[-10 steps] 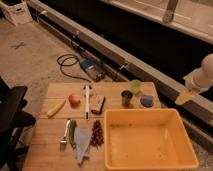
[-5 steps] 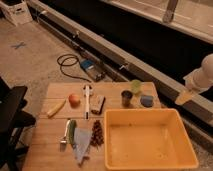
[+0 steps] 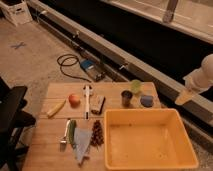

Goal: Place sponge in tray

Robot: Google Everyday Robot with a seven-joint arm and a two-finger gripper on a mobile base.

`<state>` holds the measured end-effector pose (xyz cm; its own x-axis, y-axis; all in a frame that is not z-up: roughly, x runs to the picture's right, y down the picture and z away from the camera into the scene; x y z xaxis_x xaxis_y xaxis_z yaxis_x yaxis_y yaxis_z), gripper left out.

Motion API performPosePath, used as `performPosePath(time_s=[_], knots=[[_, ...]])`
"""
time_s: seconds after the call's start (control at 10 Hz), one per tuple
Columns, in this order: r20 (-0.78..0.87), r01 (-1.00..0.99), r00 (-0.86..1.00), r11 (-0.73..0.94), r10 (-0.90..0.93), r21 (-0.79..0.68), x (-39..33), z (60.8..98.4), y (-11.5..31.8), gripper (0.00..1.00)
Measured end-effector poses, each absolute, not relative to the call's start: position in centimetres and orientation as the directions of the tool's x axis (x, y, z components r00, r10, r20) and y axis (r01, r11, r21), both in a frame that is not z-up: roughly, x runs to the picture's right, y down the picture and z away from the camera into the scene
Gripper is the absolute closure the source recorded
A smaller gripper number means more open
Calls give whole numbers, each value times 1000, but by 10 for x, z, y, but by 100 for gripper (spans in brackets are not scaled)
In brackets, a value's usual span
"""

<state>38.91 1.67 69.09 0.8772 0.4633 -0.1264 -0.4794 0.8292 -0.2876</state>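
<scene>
The sponge [image 3: 146, 100], a small blue-grey block, lies on the wooden table near its far right edge, just beyond the tray's far rim. The tray [image 3: 146, 111], a large yellow bin with raised walls, fills the table's near right part and holds nothing. My gripper [image 3: 183, 97] hangs off the table to the right, on a white arm, higher than the sponge and apart from it. It is open and holds nothing.
A dark cup [image 3: 127, 97] and a pale green cup [image 3: 136, 86] stand just left of the sponge. On the table's left lie an orange fruit [image 3: 74, 100], a banana [image 3: 56, 108], a white utensil [image 3: 87, 97], a cucumber [image 3: 71, 131] and dark grapes [image 3: 96, 132]. A black chair [image 3: 11, 114] stands at the left.
</scene>
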Motion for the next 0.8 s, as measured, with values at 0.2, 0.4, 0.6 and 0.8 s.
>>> performPosePath(time_s=[0.2,0.4,0.6,0.8], knots=[[-111,-460,887,834,449,-304,379,698,18,20],[-80,-427,901,840,426,-335,351,711,21,20],[-53,-394,914,846,403,-358,334,727,30,20],[-21,-365,923,857,384,-364,317,734,28,20]])
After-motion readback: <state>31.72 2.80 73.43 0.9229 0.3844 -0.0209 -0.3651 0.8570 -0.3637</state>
